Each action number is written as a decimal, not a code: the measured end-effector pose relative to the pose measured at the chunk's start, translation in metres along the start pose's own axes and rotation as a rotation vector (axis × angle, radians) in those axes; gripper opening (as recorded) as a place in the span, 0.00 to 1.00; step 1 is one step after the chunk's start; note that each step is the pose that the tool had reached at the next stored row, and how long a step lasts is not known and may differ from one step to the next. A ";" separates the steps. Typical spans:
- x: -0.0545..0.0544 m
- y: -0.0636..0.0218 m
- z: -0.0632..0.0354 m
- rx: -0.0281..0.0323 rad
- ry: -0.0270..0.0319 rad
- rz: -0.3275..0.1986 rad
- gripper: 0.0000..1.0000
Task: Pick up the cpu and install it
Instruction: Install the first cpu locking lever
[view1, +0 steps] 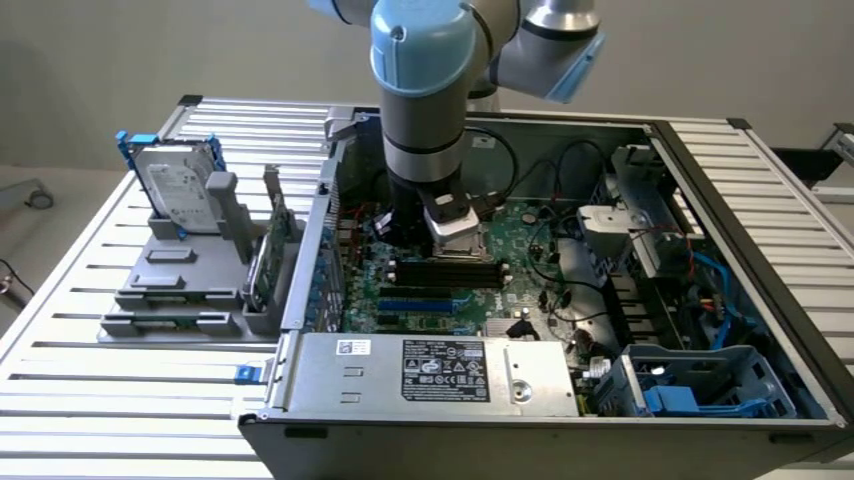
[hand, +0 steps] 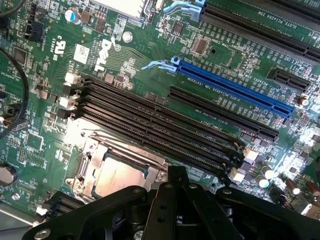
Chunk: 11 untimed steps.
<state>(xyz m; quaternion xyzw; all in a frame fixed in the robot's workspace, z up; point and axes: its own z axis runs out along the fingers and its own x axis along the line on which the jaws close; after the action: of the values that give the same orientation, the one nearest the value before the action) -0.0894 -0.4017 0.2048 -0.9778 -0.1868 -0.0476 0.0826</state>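
Cpu (hand: 119, 177) in socket, beside hand (hand: 175, 200)

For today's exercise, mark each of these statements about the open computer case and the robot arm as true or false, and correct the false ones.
1. The gripper is over the motherboard, close to the metal-framed socket. True.
2. The cpu lies on the grey stand outside the case. False: its silvery top sits inside the socket frame.
3. A blue expansion slot runs across the motherboard. True.
4. The hard drive is inside the computer case. False: it stands upright on the grey stand, at the exterior view's left of the case.
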 end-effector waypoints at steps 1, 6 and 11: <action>0.000 -0.0003 0.0005 -0.0003 0.0000 0.002 0.11; -0.001 -0.0018 0.0030 -0.0015 -0.0006 0.010 0.11; -0.002 -0.0033 0.0055 -0.0027 -0.0028 0.018 0.11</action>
<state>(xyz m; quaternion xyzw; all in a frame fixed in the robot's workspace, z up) -0.0919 -0.3983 0.1996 -0.9796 -0.1780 -0.0457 0.0814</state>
